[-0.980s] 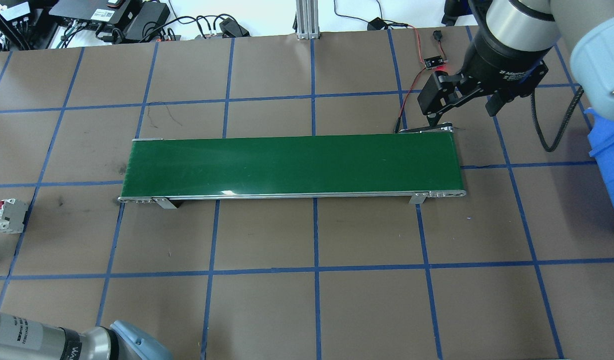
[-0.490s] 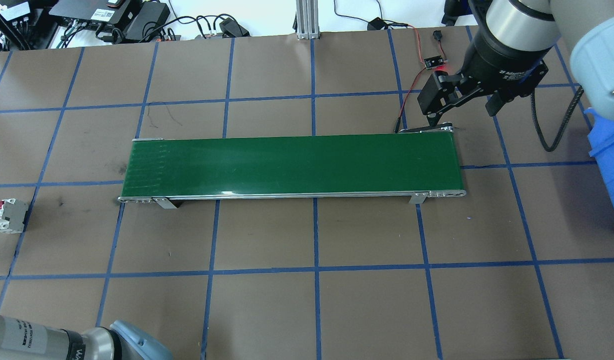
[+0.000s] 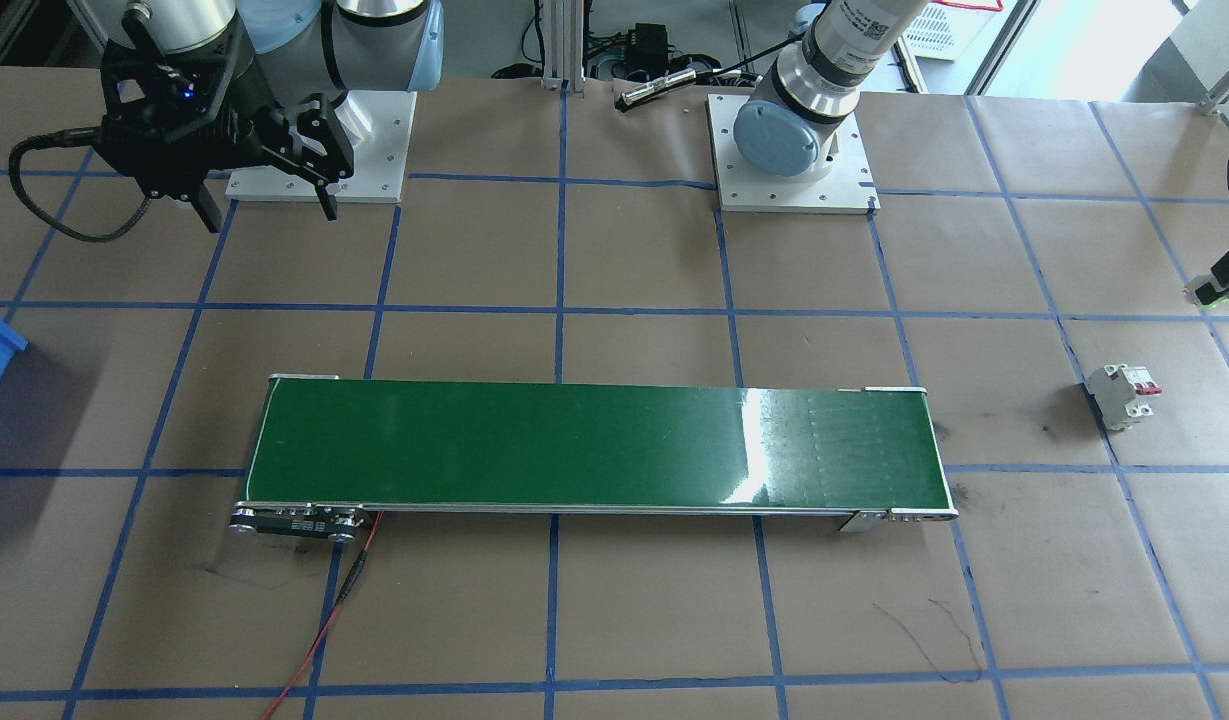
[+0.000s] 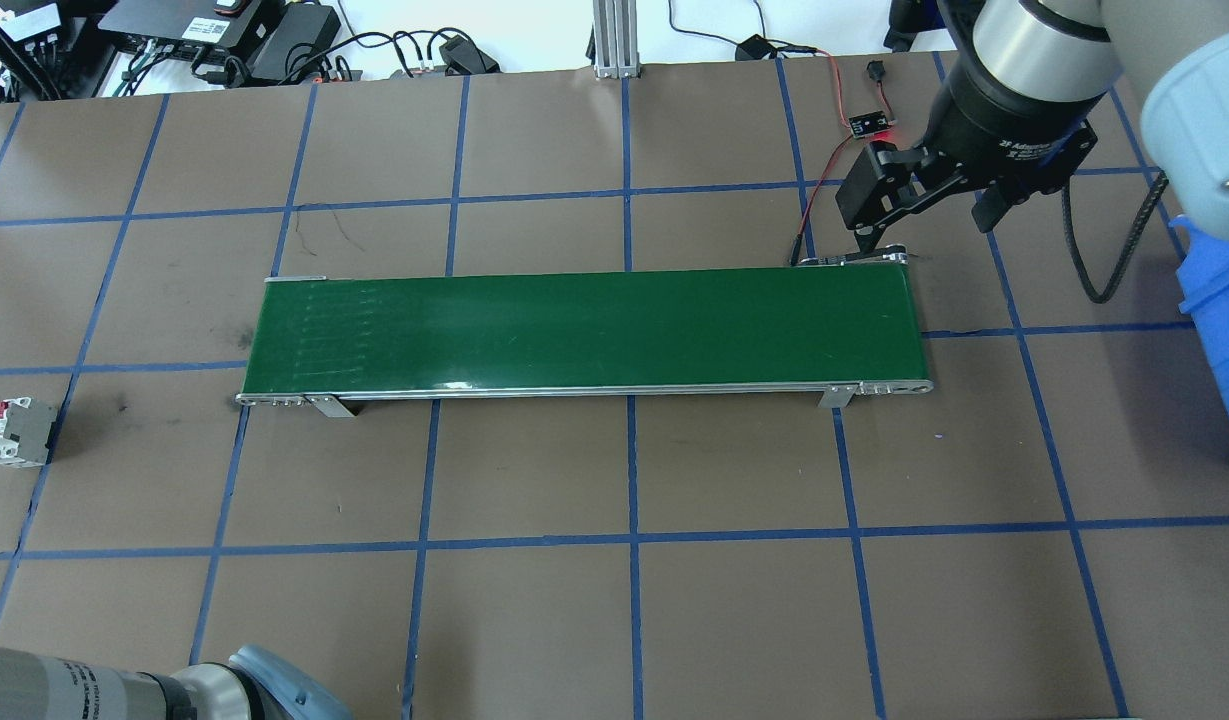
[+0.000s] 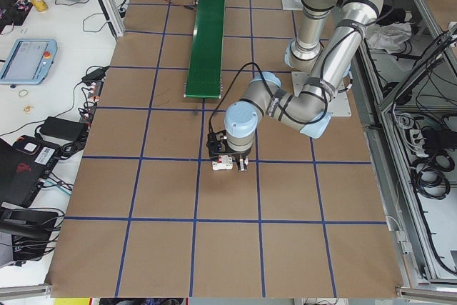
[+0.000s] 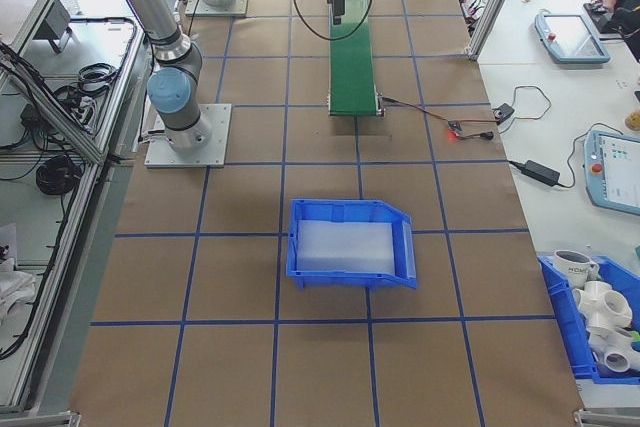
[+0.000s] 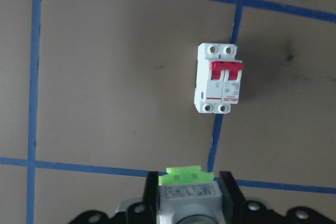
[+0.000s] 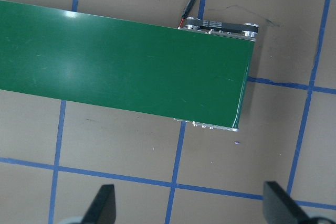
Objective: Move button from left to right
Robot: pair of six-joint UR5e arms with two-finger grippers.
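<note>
Clamped between the fingers of the left gripper is the button, whose whitish body and green end are seen at the bottom of the left wrist view, with a black finger pressed against each side. In the front-facing view this gripper is caught only at the right edge, well beyond the left-hand end of the conveyor belt as the robot reckons it. A white circuit breaker with red levers is seen lying flat on the brown table, astride a blue grid line, apart from the held button and past that same end of the conveyor. The right gripper is held above the table off the opposite end of the conveyor, on the robot's side of it, with its two fingers spread wide and nothing between them. A red wire is seen running from that end of the conveyor, and a blue bin is set on the table well beyond it.
</note>
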